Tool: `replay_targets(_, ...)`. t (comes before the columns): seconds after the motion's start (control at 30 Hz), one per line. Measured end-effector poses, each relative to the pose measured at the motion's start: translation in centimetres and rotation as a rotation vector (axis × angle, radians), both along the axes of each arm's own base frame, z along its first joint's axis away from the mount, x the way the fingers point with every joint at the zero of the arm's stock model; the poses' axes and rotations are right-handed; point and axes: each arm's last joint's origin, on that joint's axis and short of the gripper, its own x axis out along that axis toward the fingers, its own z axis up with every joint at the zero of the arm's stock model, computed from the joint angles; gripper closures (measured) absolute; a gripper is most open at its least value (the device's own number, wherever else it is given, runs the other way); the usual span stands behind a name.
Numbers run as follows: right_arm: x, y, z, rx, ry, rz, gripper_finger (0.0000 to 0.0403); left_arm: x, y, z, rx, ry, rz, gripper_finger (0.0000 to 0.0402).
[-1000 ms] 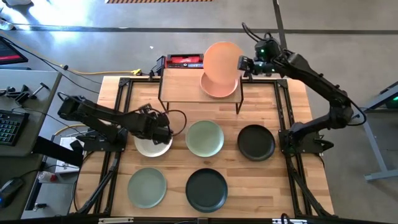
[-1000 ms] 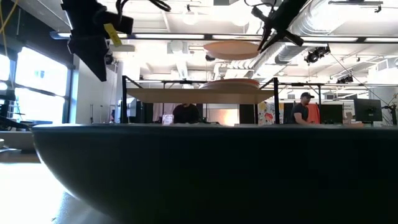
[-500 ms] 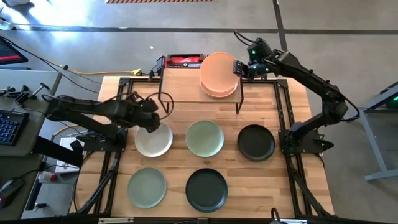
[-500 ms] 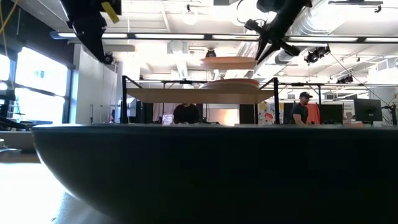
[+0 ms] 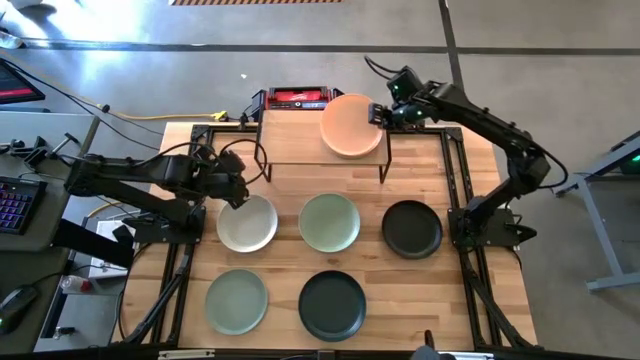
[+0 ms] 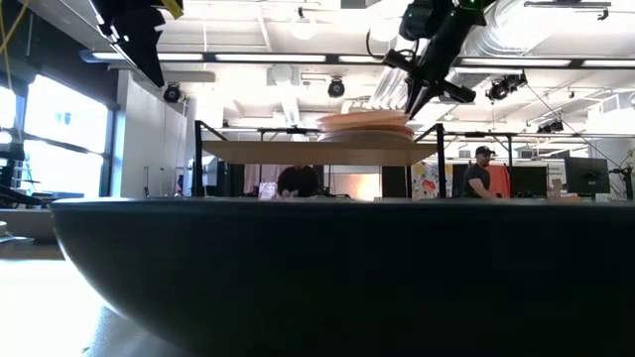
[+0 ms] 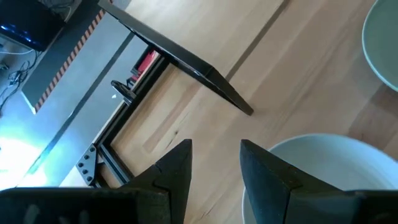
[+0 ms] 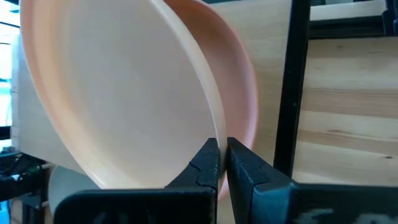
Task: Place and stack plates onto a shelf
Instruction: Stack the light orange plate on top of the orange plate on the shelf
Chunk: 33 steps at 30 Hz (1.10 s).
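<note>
Two peach plates (image 5: 352, 124) sit stacked on the right half of the light-wood shelf (image 5: 295, 145). My right gripper (image 5: 381, 113) is shut on the upper one at its right rim, also seen in the low view (image 6: 415, 94). The lower peach plate (image 8: 247, 93) lies flat on the board. My left gripper (image 5: 232, 190) hangs open above the table at the far-left rim of the white plate (image 5: 247, 223), touching nothing; its fingers (image 7: 214, 163) frame bare wood. Sage (image 5: 330, 222) and black (image 5: 411, 228) plates rest flat on the table. My right gripper pinches the upper peach plate's right rim (image 8: 214, 127) between its two fingers, pointing mostly down, coming from the table's right side. The plate sits tilted on the lower peach plate, its held side a little raised and its far side down on the lower plate.
A second sage plate (image 5: 237, 300) and a second black plate (image 5: 333, 304) lie near the table's near edge; the black one fills the low view's foreground (image 6: 337, 278). The shelf's left half is bare. A red box (image 5: 296, 97) sits behind the shelf. People stand in the room beyond.
My right gripper has moved down and toward the table's left, bringing the peach plate from above the shelf down onto the other peach plate, still shut on its rim. My left gripper has risen and drawn back toward the table's left and far side, off the white plate.
</note>
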Motion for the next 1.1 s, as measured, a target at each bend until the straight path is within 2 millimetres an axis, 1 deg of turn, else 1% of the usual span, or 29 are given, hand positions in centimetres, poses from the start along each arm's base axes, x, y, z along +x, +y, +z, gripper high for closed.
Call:
replay_targets(0.37,0.00,-0.10,-0.09,-0.024,0.022,0.005,0.0401,0.01,-0.01,-0.01,0.004,0.011,-0.013,0.0275)
replay_targets(0.47,-0.05,-0.17,-0.09,-0.047,0.041,-0.006,0.0390,0.02,-0.01,0.00,0.004,0.008,-0.012,0.0275)
replay_targets(0.67,-0.06,-0.19,-0.09,-0.052,0.045,-0.010,0.0350,0.07,-0.01,0.01,-0.002,-0.009,0.004,0.0275)
replay_targets(0.77,-0.07,-0.20,-0.09,-0.054,0.047,-0.012,0.0337,0.07,-0.01,0.01,-0.001,-0.011,0.006,0.0275)
replay_targets(0.97,-0.04,-0.12,-0.05,-0.048,0.037,0.019,0.0331,0.07,0.00,0.01,0.001,-0.011,0.007,0.0275)
replay_targets(1.1,-0.17,0.16,0.07,-0.034,0.029,0.079,0.0331,0.07,0.00,0.00,0.001,-0.012,0.008,0.0275)
